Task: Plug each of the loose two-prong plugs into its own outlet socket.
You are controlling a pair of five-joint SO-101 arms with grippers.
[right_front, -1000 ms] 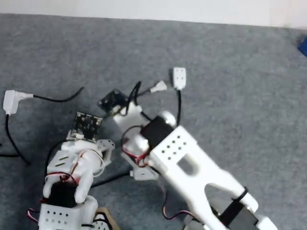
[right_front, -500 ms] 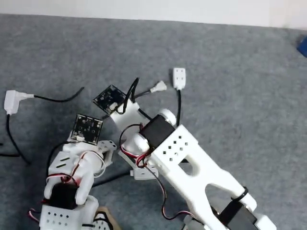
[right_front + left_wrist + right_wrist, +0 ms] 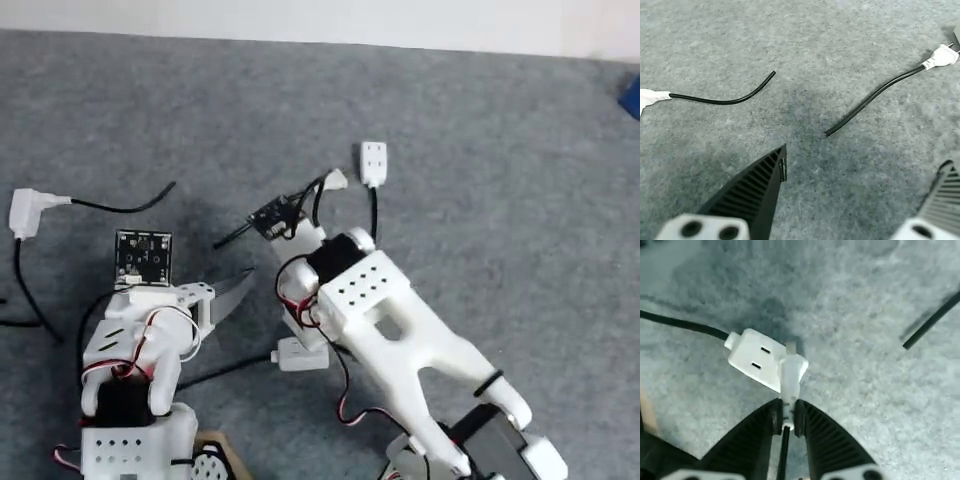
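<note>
Grey, carpet-like cloth covers the worktop [image 3: 520, 150]; a white socket [image 3: 373, 162] lies flat on it, its two slots facing up and its black lead trailing off one end. The plug [image 3: 790, 371], white as well, sits just beside this socket; in the right wrist view its body overlaps the socket's edge next to the slots, with both slots bare and a prong poking past the rim; whether plug and socket touch cannot be told. The right gripper [image 3: 786, 417] is closed on the plug's neck, where the cord begins, and holds it from the side away from the socket; the cord runs back between the fingers.

The left gripper [image 3: 865, 155] stands well apart from the socket, farther off than the right one, with its fingers spread wide and nothing between them; ahead of it a short cord [image 3: 870, 97] lies on the cloth with a cut end. A second plug [image 3: 24, 212] rests far from the socket, across the worktop beyond the left arm; whether it sits in a socket of its own cannot be told. A second socket [image 3: 300, 354] lies well apart from the first, close against the right arm.
</note>
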